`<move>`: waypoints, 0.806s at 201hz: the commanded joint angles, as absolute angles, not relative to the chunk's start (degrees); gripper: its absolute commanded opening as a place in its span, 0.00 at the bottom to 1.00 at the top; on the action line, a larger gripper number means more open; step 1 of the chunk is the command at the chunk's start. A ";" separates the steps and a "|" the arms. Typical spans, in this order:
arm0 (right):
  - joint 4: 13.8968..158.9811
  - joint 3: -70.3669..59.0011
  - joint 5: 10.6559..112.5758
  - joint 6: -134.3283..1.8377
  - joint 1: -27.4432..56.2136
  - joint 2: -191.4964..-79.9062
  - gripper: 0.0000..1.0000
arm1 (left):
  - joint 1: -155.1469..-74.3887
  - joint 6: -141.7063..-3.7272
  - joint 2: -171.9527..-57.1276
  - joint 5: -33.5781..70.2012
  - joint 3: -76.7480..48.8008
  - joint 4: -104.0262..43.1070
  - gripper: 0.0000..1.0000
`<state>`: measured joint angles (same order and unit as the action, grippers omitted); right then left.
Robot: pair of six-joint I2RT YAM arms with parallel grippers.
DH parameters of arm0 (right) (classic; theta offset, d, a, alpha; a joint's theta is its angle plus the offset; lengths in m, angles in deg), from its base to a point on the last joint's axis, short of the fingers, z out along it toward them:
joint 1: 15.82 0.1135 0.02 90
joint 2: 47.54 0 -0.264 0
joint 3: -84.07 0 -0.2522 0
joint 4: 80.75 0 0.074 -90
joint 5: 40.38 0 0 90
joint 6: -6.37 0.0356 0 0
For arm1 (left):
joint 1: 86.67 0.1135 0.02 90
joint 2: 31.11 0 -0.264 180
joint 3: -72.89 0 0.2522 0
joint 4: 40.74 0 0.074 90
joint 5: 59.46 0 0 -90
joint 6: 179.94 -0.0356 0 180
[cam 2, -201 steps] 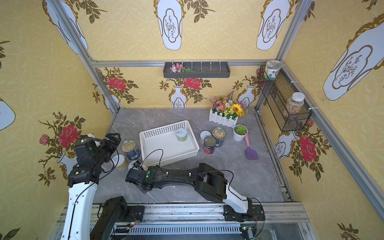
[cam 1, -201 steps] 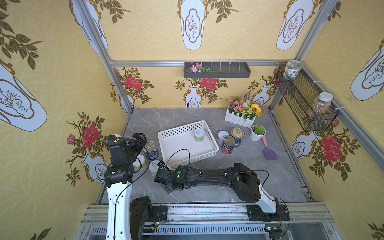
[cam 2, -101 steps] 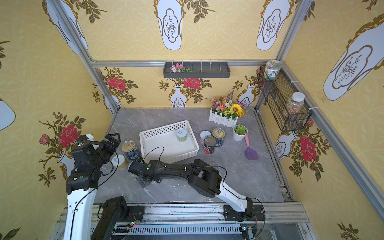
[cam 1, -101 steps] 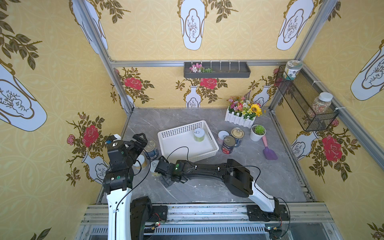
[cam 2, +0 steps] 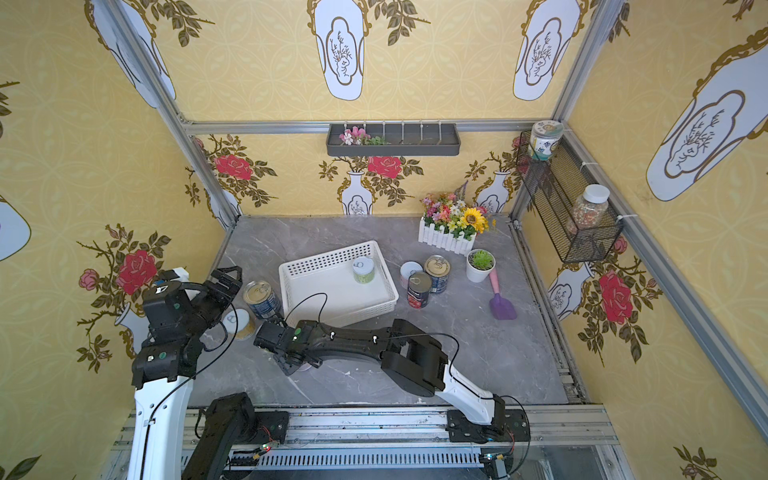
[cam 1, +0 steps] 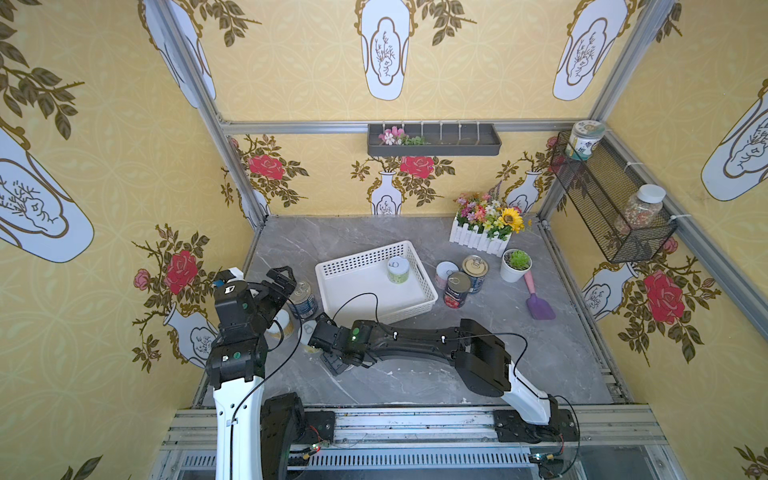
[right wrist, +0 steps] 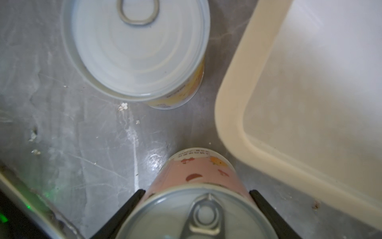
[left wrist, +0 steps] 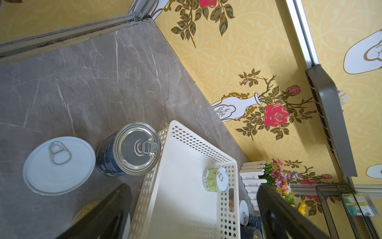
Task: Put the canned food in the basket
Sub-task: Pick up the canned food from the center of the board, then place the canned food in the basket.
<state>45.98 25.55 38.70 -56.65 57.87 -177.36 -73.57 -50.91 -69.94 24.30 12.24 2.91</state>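
The white perforated basket (cam 1: 361,259) (left wrist: 163,165) (right wrist: 231,115) stands mid-table with a green can (cam 1: 398,270) (left wrist: 216,179) upright inside. Left of it stand a dark blue can (cam 1: 303,293) (left wrist: 128,151) and a pale yellow, white-lidded can (cam 1: 282,322) (right wrist: 134,47). My right gripper (right wrist: 196,191) (cam 1: 318,338) is low at the basket's near left corner, its fingers against both sides of a pink can (right wrist: 198,171) (cam 1: 308,329) that stands on the table. My left gripper (left wrist: 193,187) (cam 1: 278,286) hangs open and empty above the left cans. Three more cans (cam 1: 457,291) stand right of the basket.
A white fence box of flowers (cam 1: 484,232), a succulent pot (cam 1: 515,264) and a purple spatula (cam 1: 538,303) sit at the right. A black mesh wall basket (cam 1: 611,208) holds jars. A grey tray (cam 1: 434,141) hangs on the back wall.
The right gripper has come down slightly onto the pink can and its jaws have narrowed onto it. The left arm shifted slightly and stayed open.
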 commanded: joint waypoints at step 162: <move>42.02 21.75 35.33 -59.63 38.04 -160.87 0.50 | -73.49 -52.23 -69.91 21.62 12.44 0.89 1.00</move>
<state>38.99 21.57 34.72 -58.61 42.25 -159.28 -73.57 -51.17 -70.09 22.64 12.37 2.61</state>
